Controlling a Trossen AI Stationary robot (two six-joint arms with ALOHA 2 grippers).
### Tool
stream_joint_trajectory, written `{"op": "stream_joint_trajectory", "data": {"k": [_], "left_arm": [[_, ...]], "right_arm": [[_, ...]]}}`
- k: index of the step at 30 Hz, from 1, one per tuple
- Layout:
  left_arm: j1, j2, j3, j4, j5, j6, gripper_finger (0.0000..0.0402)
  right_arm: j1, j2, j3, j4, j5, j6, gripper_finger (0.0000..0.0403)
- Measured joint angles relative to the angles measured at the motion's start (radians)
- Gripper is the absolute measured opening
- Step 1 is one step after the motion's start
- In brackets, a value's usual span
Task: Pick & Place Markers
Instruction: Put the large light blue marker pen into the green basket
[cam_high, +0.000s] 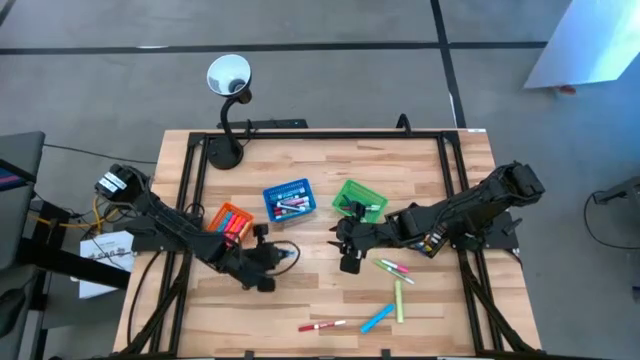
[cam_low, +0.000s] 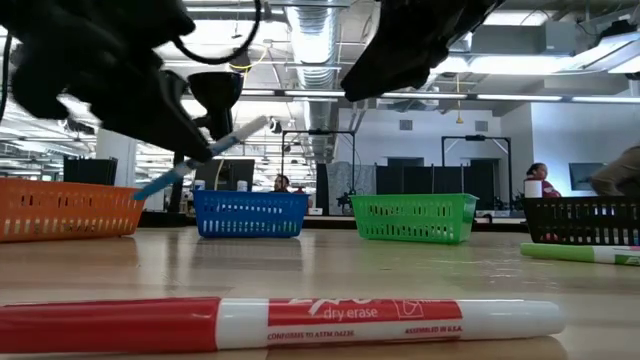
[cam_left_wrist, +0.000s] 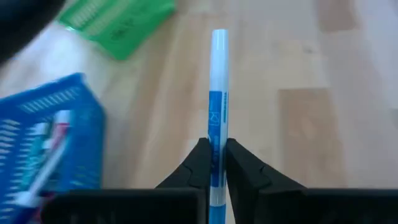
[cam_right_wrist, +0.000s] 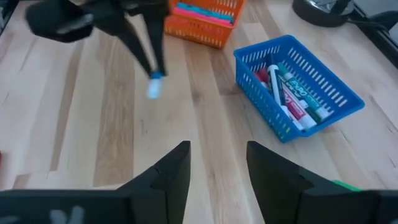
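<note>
Left gripper (cam_left_wrist: 212, 163) is clamped on a blue marker (cam_left_wrist: 217, 93), lifted off the table near the orange basket (cam_high: 231, 221). The marker sticks far out and could pivot or slip. Right gripper (cam_right_wrist: 217, 165) hangs empty, jaws apart, by the green basket (cam_high: 360, 199). Four baskets on top; roughly five markers lie loose.

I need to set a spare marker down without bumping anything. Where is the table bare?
Bare wood lies along the back edge between the lamp base and the green basket, and at the front left corner. Crowded: the middle, with baskets and both grippers, and front right, with loose markers.
</note>
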Motion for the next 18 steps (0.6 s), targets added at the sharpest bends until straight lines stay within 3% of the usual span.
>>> {"op": "stream_joint_trajectory", "data": {"k": [9,18], "left_arm": [[0.143,-0.001,0.0,0.061,0.01,0.124,0.0026],[0.174,-0.002,0.001,0.295,0.044,0.306,0.0028]], "right_arm": [[-0.012,0.0,0.0,0.026,0.0,-0.036,0.0141],[-0.049,0.0,0.0,0.027,0.0,-0.035,0.0133]]}}
